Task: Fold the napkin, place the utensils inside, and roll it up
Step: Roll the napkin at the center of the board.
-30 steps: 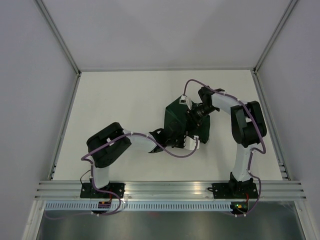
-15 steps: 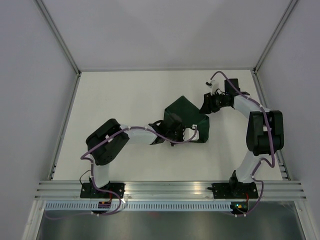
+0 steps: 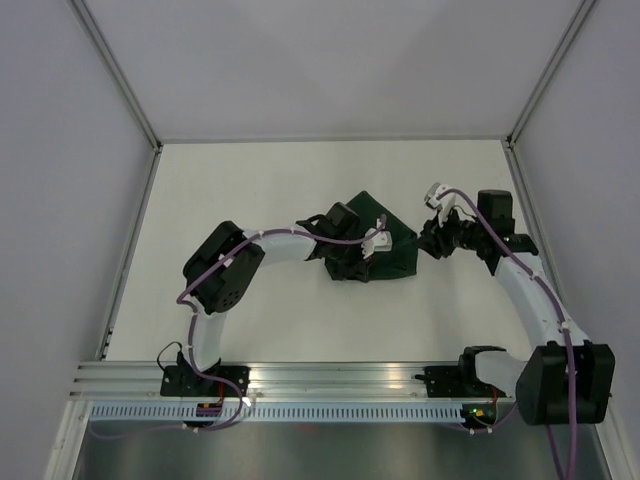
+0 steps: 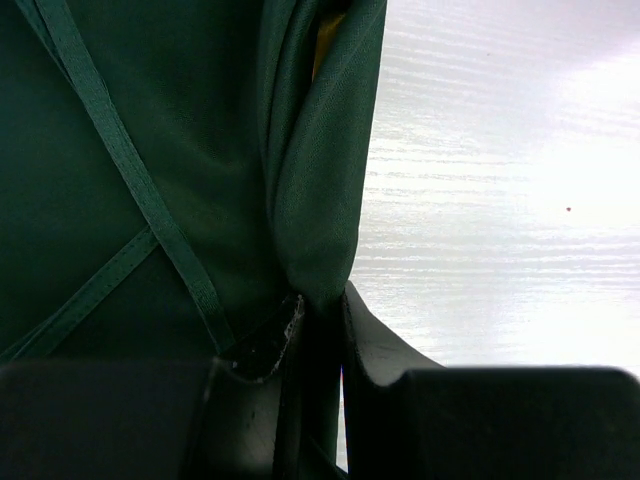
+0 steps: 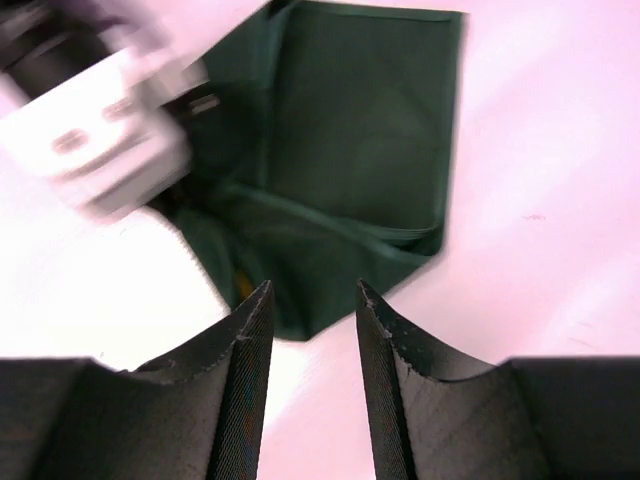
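Left fingers (image 4: pixel 262 350) and right fingers (image 5: pixel 245 340) both sit over the middle of the counter (image 3: pixel 250 190), where the napkin (image 3: pixel 400 255) lies bunched in a dark green wedge. The left pair pinches a fold of cloth. The right pair stands spread and empty just to its right, tips toward its free corner. A yellow sliver (image 4: pixel 327 28) shows inside the fold.

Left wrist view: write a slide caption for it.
Left hand pinching a fold of the green napkin above the white table.
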Motion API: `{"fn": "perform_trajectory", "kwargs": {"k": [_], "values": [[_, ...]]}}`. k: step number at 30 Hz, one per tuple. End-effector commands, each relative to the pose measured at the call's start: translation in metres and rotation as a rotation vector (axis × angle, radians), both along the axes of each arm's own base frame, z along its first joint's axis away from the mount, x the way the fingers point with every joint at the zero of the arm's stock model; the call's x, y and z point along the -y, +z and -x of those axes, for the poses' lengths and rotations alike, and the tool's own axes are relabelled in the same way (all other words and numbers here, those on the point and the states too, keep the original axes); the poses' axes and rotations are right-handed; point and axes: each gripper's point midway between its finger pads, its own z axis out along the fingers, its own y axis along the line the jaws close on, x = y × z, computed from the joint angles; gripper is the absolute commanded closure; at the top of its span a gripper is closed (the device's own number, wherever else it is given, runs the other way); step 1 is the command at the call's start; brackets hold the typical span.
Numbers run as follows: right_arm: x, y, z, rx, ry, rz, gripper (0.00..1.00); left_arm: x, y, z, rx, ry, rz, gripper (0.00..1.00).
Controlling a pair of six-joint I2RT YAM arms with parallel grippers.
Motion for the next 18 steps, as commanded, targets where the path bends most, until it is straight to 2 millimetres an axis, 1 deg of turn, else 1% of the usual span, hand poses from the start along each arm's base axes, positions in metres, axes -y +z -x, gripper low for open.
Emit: {"fn": "perform_trajectory", "kwargs": {"k": [1, 2, 3, 4, 5, 6, 7, 9, 14, 15, 16, 17, 18], "values": [[-0.027, -0.014, 0.047, 0.073, 0.237, 0.092, 0.56, -0.013, -0.023, 0.027, -0.233, -0.001, -0.099, 0.98], [-0.030, -0.019, 0.053, 0.087, 0.252, 0.122, 0.56, -0.012, -0.024, 0.027, -0.243, 0.002, -0.111, 0.98], [-0.029, -0.030, 0.062, 0.103, 0.258, 0.174, 0.56, -0.016, -0.031, 0.030, -0.281, 0.005, -0.141, 0.98], [-0.041, -0.033, 0.067, 0.138, 0.298, 0.199, 0.55, -0.012, -0.027, 0.027, -0.281, 0.002, -0.134, 0.98], [-0.043, -0.044, 0.074, 0.134, 0.310, 0.217, 0.54, -0.013, -0.032, 0.030, -0.304, 0.004, -0.151, 0.98], [-0.047, -0.044, 0.076, 0.154, 0.321, 0.229, 0.53, -0.011, -0.029, 0.028, -0.303, 0.004, -0.148, 0.98], [-0.052, -0.047, 0.076, 0.176, 0.336, 0.252, 0.52, -0.011, -0.031, 0.028, -0.313, 0.005, -0.155, 0.98], [-0.057, -0.059, 0.077, 0.174, 0.370, 0.285, 0.51, -0.012, -0.032, 0.028, -0.334, 0.009, -0.171, 0.98], [-0.060, -0.086, 0.073, 0.142, 0.401, 0.353, 0.48, -0.013, -0.035, 0.026, -0.365, 0.017, -0.198, 0.98], [-0.066, -0.088, 0.074, 0.152, 0.420, 0.359, 0.47, -0.013, -0.036, 0.026, -0.373, 0.019, -0.204, 0.98], [-0.066, -0.092, 0.074, 0.150, 0.417, 0.381, 0.47, -0.012, -0.036, 0.027, -0.383, 0.014, -0.204, 0.98], [-0.071, -0.097, 0.077, 0.148, 0.438, 0.392, 0.47, -0.011, -0.035, 0.025, -0.383, 0.013, -0.202, 0.98], [-0.075, -0.098, 0.075, 0.164, 0.442, 0.400, 0.46, -0.011, -0.039, 0.026, -0.393, 0.015, -0.210, 0.98]]}}
